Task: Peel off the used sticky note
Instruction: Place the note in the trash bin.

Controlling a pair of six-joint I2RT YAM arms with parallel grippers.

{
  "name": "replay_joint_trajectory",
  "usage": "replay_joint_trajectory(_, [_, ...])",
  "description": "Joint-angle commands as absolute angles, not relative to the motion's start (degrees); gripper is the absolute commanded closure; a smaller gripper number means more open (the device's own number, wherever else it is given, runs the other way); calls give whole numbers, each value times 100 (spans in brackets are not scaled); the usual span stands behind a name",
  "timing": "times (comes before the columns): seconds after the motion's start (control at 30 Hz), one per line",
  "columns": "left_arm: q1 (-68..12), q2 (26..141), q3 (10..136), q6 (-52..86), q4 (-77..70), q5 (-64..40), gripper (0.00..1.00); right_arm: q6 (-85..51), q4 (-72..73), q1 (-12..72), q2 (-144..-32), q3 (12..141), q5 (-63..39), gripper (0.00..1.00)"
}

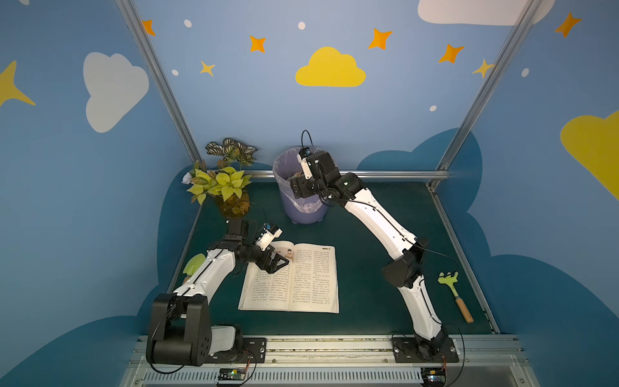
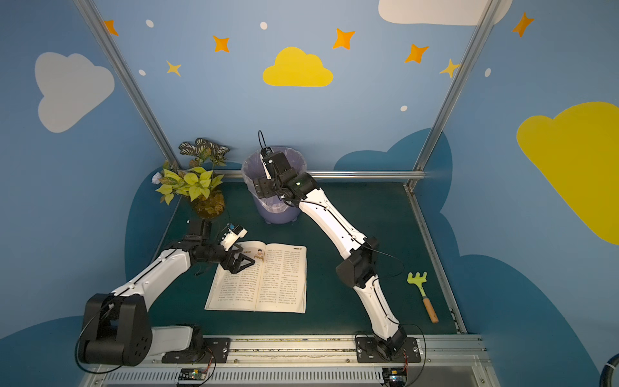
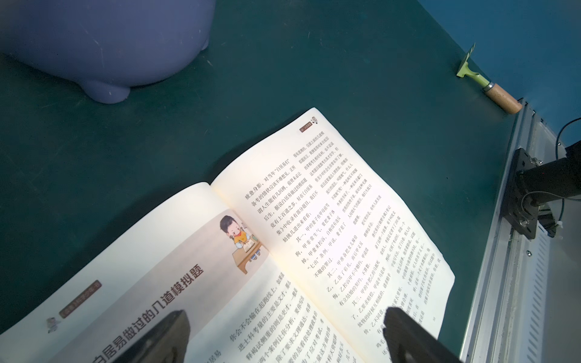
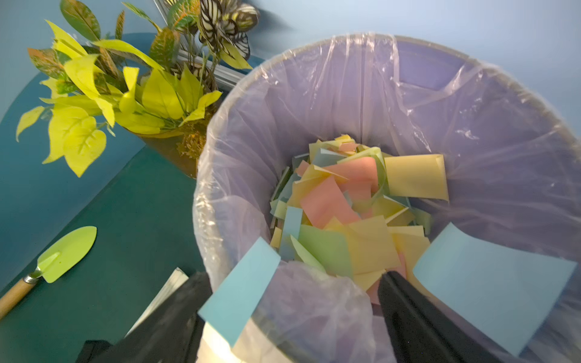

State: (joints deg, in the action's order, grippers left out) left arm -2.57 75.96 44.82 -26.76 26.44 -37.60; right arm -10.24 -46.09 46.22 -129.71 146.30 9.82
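Twin high overviews; wrist cameras close over book (image 3: 314,220) and bin (image 4: 314,100)

The gripper (image 4: 294,279) hangs over the lined bin (image 4: 314,94), jaws wide apart. A blue note (image 4: 240,292) lies against one finger, and a second blue note (image 4: 493,289) lies beside the other. Coloured notes (image 4: 345,213) are piled inside. A plant (image 4: 125,94) and a trowel (image 4: 67,251) are nearby.

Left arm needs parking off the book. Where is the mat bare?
Bare mat: back right, from the purple bin to the right edge; the stretch between open book and rake, under the right arm; a narrow band in front of the book. Crowded: the left side, with plant, trowel and left arm.
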Motion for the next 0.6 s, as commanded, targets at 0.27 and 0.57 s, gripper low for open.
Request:
replay_joint_trajectory(0.27, [-224,7605,4445,-2760,2681,-3922,0,-1213,-5106,4541,-12487,14758,670,7])
replay_joint_trajectory(0.57, [-229,7597,4436,-2763,2694,-3945,0,-1362,-5343,4435,-12323,14752,170,5])
